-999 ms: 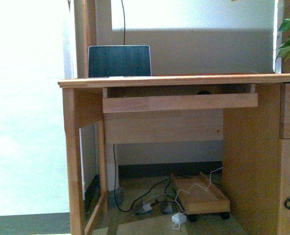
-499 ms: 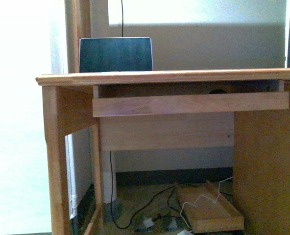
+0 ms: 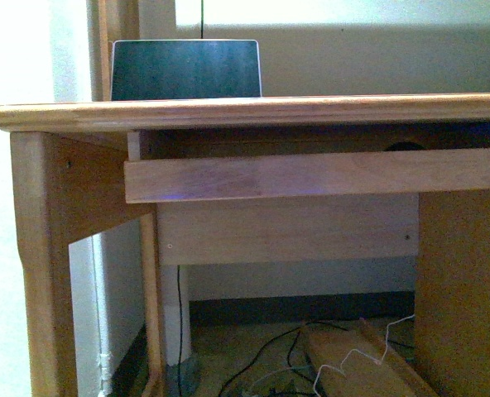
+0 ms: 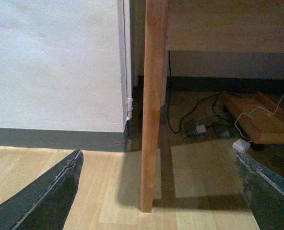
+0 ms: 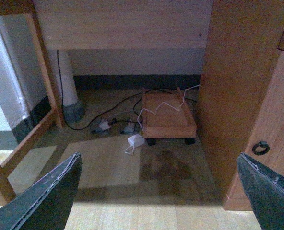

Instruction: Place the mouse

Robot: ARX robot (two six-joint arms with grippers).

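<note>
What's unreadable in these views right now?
Mouse: front view shows only a dark hump behind the tray rail; cannot confirm.
Desktop: front view sees it edge-on; only the laptop screen rises above.
Desk's right side: cut off by the front view's edge.
Wrist views: both aimed at the floor; no desktop shown.

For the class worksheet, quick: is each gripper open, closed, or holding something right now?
Left gripper: open, holding nothing.
Right gripper: open, holding nothing.
</note>
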